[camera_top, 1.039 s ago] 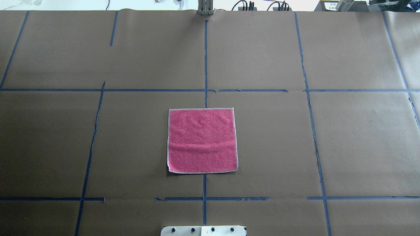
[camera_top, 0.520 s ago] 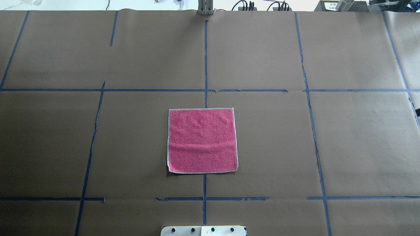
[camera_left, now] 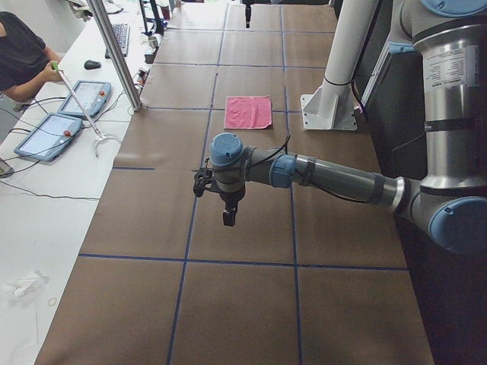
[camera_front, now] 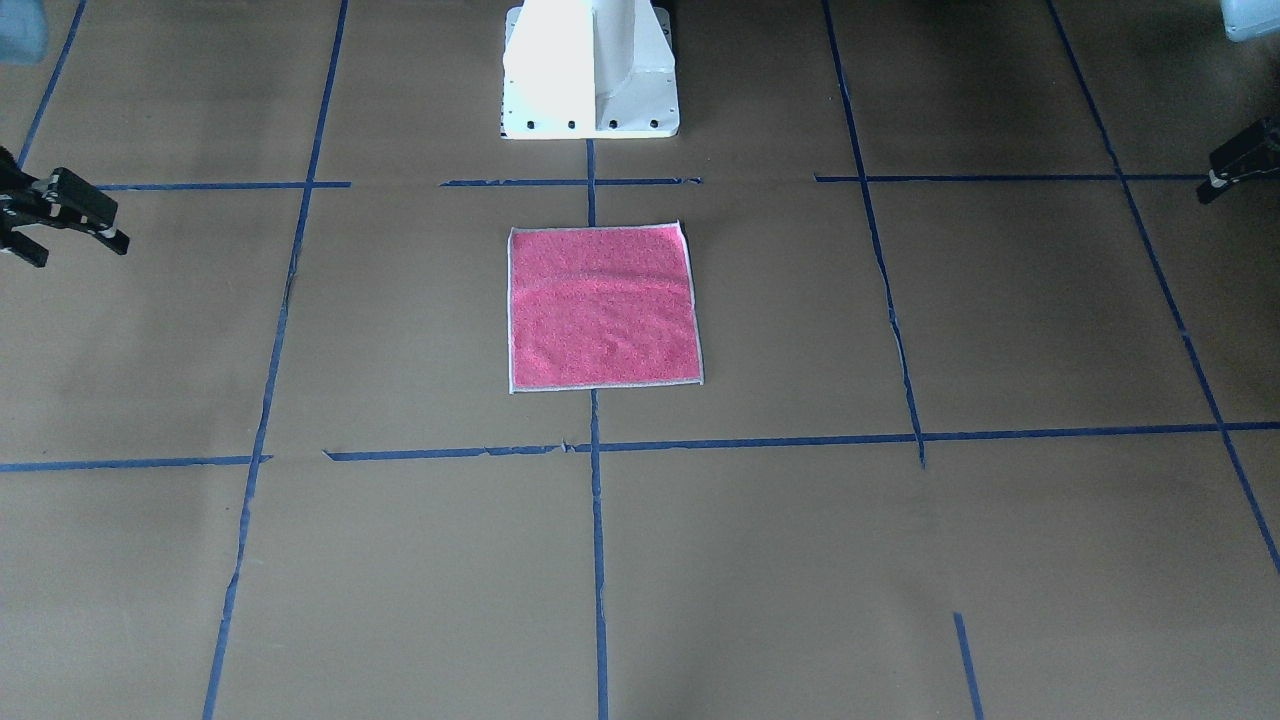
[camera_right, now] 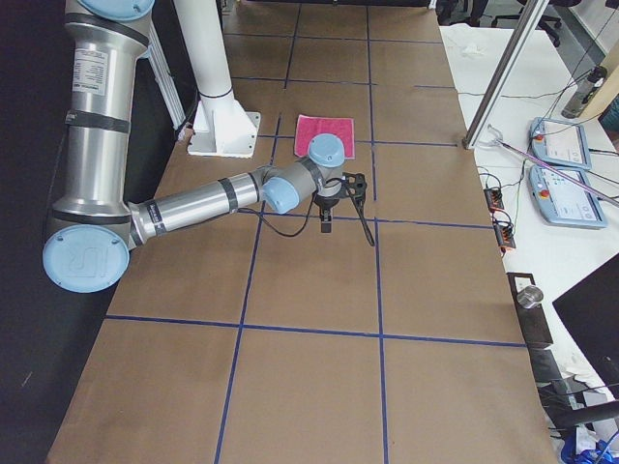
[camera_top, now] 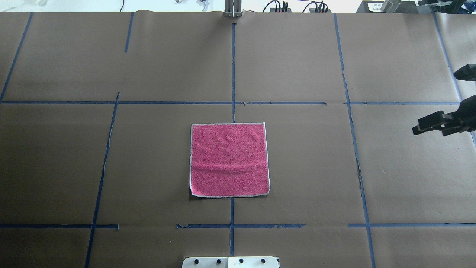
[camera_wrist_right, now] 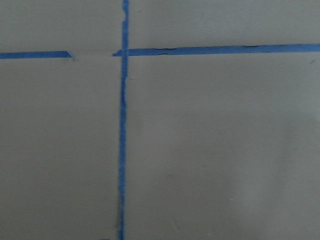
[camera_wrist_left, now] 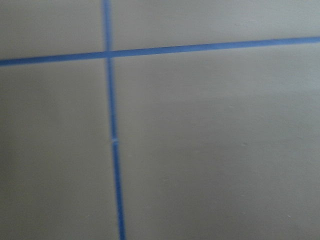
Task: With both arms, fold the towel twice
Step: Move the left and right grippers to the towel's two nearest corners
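Nothing is folded yet, both folds are yours to make. The towel [camera_top: 229, 160] lies flat and square just in front of the pedestal base [camera_front: 590, 70], nubby pink terry face up. It has a whitish stitched border and one soft ridge on the base side. The right gripper [camera_front: 80, 245] hangs well off to one side of the base, jaws spread, holding nothing. The left gripper [camera_front: 1238, 162] is far off the other side, its jaws spread too, holding nothing. The surface [camera_top: 111, 167] is matte brown paper, gridded with blue tape [camera_top: 233, 74].
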{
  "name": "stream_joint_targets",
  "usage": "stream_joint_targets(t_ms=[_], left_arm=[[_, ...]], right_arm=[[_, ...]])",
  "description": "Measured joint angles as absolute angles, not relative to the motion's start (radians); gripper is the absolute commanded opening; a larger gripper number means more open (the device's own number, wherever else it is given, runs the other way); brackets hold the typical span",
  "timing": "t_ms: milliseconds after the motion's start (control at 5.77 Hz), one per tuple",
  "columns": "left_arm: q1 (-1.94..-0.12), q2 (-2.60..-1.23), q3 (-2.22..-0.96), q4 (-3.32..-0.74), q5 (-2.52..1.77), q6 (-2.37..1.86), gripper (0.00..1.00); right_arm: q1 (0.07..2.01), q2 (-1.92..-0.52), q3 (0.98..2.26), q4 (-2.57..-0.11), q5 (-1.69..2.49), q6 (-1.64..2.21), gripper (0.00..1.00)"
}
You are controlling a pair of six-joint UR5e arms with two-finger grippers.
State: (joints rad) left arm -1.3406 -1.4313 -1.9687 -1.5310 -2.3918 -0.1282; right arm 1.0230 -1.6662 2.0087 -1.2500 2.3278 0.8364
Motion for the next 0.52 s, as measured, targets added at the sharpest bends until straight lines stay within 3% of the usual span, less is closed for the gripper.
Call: stream_joint_targets(t_ms=[520], left_arm=[[-1.081, -1.525, -2.034, -1.6, -2.381, -0.504, 1.0]], right_arm=[[0.672, -1.465, 2.036, -1.255, 2.086, 1.331, 1.0]])
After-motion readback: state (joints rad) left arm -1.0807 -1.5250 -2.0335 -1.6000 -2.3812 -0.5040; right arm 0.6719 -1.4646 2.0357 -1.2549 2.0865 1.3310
